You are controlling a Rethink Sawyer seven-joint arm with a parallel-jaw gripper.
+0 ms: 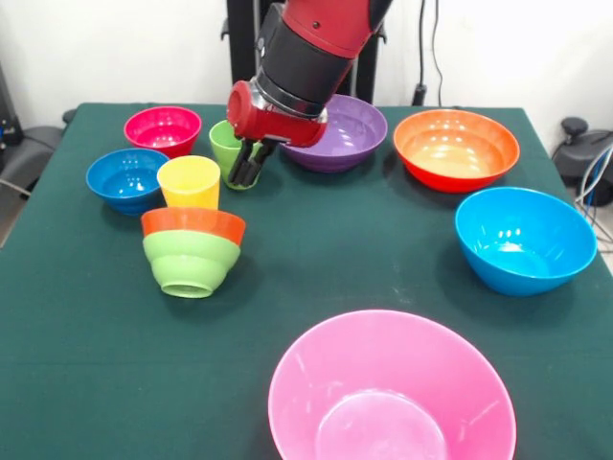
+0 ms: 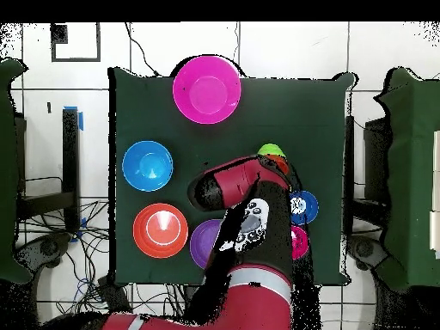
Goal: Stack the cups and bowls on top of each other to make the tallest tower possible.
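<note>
Nearest my front camera sits the large pink bowl [image 1: 391, 390], upright, its lower rim cut off by the picture edge. Going left to right across the green worktop [image 1: 86, 383], I see the dark blue small bowl [image 1: 125, 178], the magenta-red small bowl [image 1: 163, 128] behind it, then the tower [image 1: 192, 251]: a light-green small bowl upside down with an orange-red bowl over it and the yellow cup [image 1: 190, 183] upright on top. Just behind stands the light green cup [image 1: 231, 150], upright. The gripper [image 1: 246, 165] is at that cup; its dark fingers [image 1: 239, 167] are together in front of the cup, outside it. Next come the purple bowl [image 1: 337, 131], partly hidden by the arm, the large orange bowl [image 1: 456, 149] and the light blue bowl [image 1: 525, 240], all upright and well apart. I read no labels anywhere. From overhead the arm covers the cups and most small bowls.
</note>
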